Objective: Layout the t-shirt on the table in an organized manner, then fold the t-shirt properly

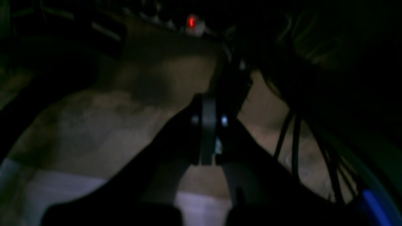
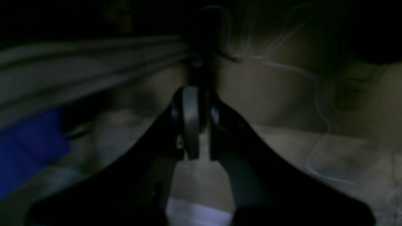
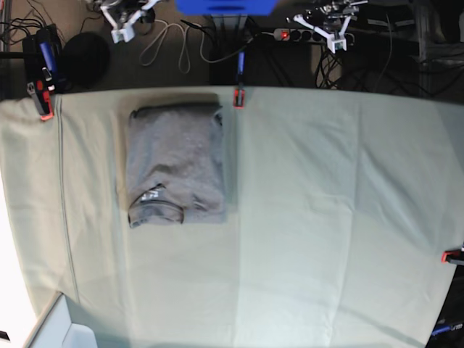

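Note:
The grey t-shirt (image 3: 176, 163) lies folded into a neat rectangle on the far left part of the table (image 3: 326, 217). Its collar and white label (image 3: 152, 194) face the near side. Both arms are drawn back beyond the table's far edge, well away from the shirt. My right gripper (image 3: 122, 29) is at the far left and my left gripper (image 3: 335, 36) at the far right. In the dark wrist views the left gripper (image 1: 209, 103) and right gripper (image 2: 193, 94) have their fingers together with nothing between them. The shirt is in neither wrist view.
Red clamps (image 3: 238, 98) (image 3: 45, 112) (image 3: 453, 255) hold the pale green cloth at the edges. A white box corner (image 3: 58, 326) sits at the near left. Cables, a power strip (image 3: 290, 34) and a blue object (image 3: 225, 6) lie behind the table.

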